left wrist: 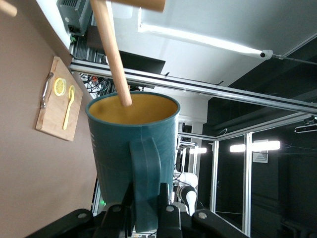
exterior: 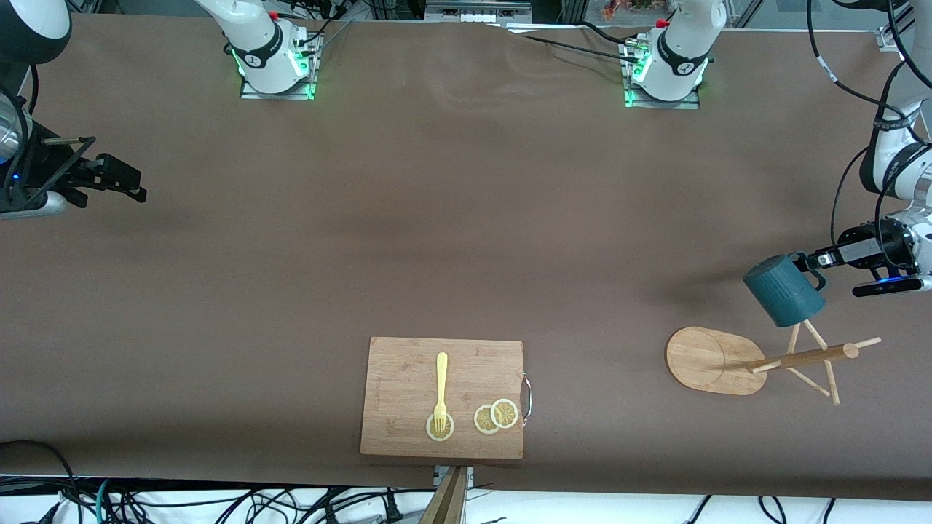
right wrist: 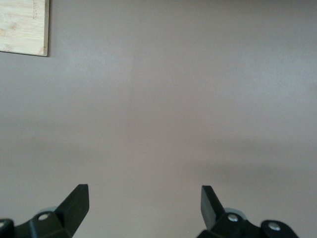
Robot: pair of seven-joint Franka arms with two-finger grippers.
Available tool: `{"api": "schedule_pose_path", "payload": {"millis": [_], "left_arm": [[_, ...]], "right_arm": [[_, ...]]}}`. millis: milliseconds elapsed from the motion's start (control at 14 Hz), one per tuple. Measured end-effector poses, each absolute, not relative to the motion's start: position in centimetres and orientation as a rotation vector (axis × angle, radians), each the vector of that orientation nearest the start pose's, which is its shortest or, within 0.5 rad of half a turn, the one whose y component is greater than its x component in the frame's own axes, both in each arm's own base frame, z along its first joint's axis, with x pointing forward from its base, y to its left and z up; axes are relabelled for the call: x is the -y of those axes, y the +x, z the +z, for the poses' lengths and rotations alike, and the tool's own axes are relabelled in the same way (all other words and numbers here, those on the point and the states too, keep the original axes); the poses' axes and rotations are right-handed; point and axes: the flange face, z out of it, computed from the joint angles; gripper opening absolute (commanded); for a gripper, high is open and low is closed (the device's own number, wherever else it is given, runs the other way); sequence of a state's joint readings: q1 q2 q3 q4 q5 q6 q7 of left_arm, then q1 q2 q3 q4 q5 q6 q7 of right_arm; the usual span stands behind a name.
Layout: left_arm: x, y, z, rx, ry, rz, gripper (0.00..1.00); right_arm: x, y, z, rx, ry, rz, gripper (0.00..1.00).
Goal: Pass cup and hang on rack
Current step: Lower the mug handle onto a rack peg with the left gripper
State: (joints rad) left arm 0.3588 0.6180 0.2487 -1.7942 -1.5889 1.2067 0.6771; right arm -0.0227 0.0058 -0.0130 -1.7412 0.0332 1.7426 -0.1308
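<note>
My left gripper is shut on the handle of the dark teal cup and holds it tilted in the air over the bamboo rack, at the left arm's end of the table. In the left wrist view the cup shows its mustard-yellow inside, and one rack peg reaches down to its rim; my left gripper clamps the handle. My right gripper is open and empty, up over bare table at the right arm's end; in the right wrist view it shows cloth and a corner of the wooden board.
A wooden cutting board lies near the table's front edge at the middle, with a yellow fork and lemon slices on it. A corner of the board shows in the right wrist view. Brown cloth covers the table.
</note>
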Motion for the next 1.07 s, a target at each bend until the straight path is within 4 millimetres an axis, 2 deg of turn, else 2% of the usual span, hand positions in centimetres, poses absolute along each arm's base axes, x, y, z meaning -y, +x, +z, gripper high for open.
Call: {"api": "schedule_pose_path", "payload": {"millis": [214,357,1071], "left_arm": [[-21.6,58.7,26.6,-0.337,1.37,0.179,0.0],[-21.8,58.9,26.2,-0.338,1.371,0.179,0.0],[-23.5,58.3,22.6,-0.404,1.278,0.207,0.0]], "right_arm": [[1.7,56.4,55.5,0.139,-3.106,0.003,1.0],[1.7,56.4,55.5,0.139,-3.105,0.003,1.0],[1.7,56.4,55.5,0.139,-3.105,0.003,1.0]]}}
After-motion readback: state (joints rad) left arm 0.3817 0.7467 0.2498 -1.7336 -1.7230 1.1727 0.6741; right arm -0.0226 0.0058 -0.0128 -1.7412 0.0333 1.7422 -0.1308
